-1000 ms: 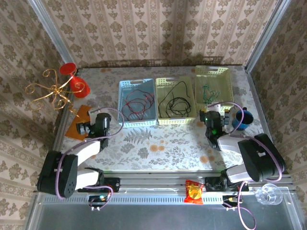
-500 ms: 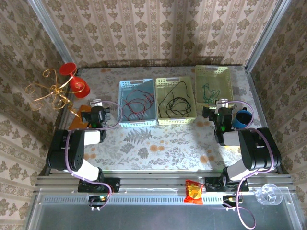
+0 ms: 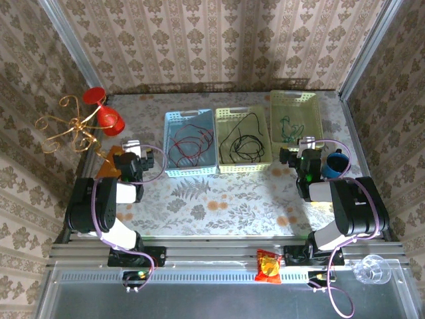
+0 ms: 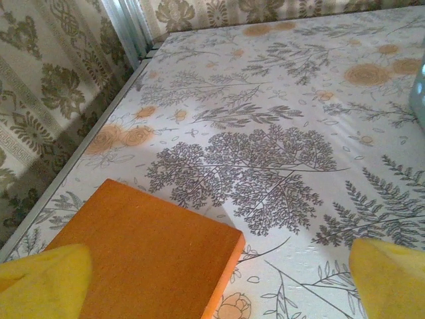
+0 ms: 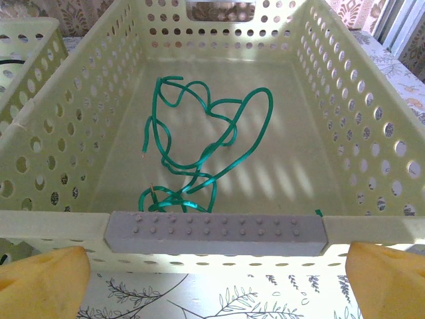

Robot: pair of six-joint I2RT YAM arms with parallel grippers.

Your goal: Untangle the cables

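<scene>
A: Pale yellow perforated plastic basket [image 5: 345, 119]: smooth, slight sheen. Thin green cable [image 5: 174, 194] in it: glossy sheath.
B: Flat orange block [image 4: 139, 259]: matt. Floral-print table cover [image 4: 265, 86]: smooth, low gloss.

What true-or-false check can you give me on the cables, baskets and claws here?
1. The green cable lies in the right basket. True.
2. The black cable lies in the blue basket. False: it lies in the middle basket; the blue one holds red cables.
3. The right claw is shut on the green cable. False: it is open, outside the basket's near rim.
4. An orange block lies on the table by the open left claw. True.
</scene>
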